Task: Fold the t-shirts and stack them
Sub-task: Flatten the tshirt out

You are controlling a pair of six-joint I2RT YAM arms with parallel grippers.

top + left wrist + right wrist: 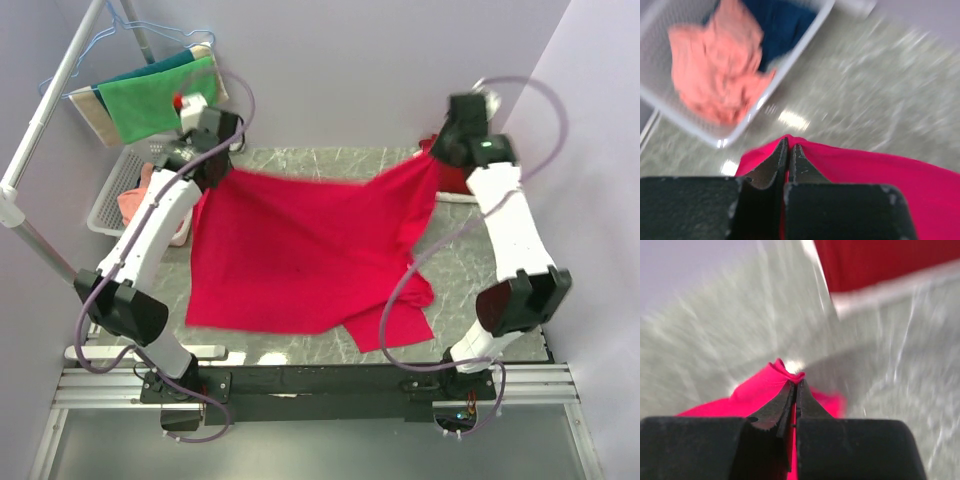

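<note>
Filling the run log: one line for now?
left gripper: shut on red shirt; right gripper: same shirt; state: stretched between them

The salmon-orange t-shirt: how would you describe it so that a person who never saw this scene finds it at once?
Look at the far left corner of the marble table, where a white mesh basket stands near the hanging green towel. The salmon-orange t-shirt lies crumpled inside it, the pale one beside the navy t-shirt.
</note>
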